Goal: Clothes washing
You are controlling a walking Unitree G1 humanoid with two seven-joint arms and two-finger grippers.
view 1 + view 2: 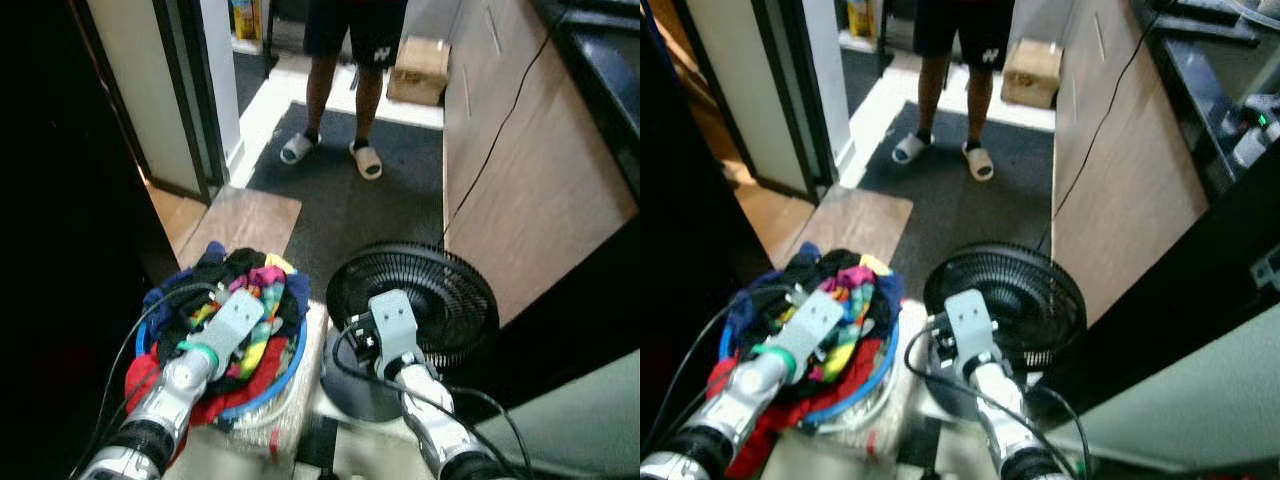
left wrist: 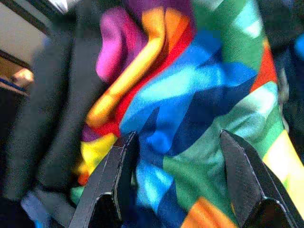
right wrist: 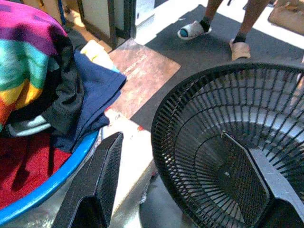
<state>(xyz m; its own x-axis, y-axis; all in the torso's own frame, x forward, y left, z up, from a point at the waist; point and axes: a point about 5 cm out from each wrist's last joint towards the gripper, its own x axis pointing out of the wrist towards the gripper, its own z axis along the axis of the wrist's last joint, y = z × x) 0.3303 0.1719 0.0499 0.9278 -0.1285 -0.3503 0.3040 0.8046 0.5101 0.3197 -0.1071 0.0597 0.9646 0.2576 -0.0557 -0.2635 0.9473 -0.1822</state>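
Clothes (image 1: 235, 320) are heaped in a blue basket (image 1: 290, 375) at the near left, piled above its rim, with a bright striped piece on top, dark items around it and red cloth spilling over the near edge. The left claw (image 2: 173, 171) is low over the striped piece, its fingers apart with the fabric bulging between them but not pinched. A grab here would probably lift only the top layer, and tangled pieces could drag out and slide over the rim onto the floor; the heap is loose enough that a shove might also tip the basket off the pale, wrapped block it rests on.

The right claw (image 3: 175, 180) hangs just right of the basket, fingers apart and holding nothing, over a black fan (image 1: 415, 300) lying face up. If that arm drops or swings, a finger could catch in the grille. Black cables loop around both arms and could snag on the fan or the basket rim.

Beyond lies a brown mat (image 1: 245, 220), then dark carpet (image 1: 360, 210). A wooden cabinet side (image 1: 520, 190) runs along the right, a cable hanging down it. At the far end a person in sandals (image 1: 335, 80) stands beside a cardboard box (image 1: 418, 70).
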